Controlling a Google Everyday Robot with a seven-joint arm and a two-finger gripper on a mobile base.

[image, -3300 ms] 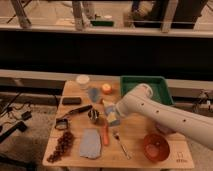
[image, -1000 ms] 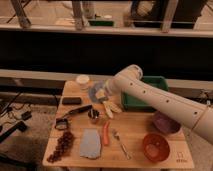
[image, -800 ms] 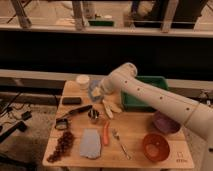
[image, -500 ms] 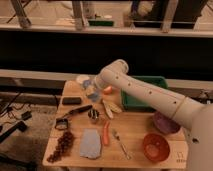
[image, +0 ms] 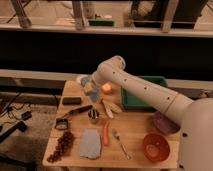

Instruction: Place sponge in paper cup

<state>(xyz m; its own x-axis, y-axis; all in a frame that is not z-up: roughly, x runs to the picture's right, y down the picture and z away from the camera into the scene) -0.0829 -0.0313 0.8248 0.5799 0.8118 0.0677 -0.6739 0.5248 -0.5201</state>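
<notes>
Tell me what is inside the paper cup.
The gripper sits over the paper cup at the table's back left. It hides the cup's inside, so whether the sponge is inside cannot be seen.

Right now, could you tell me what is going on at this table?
A white robot arm reaches across the wooden table to its far left corner. Its gripper is over the paper cup there, with the blue sponge at its tip, right at the cup. Whether the sponge is already inside cannot be told. A metal cup, carrot, light-blue cloth and green bin lie apart from the gripper.
</notes>
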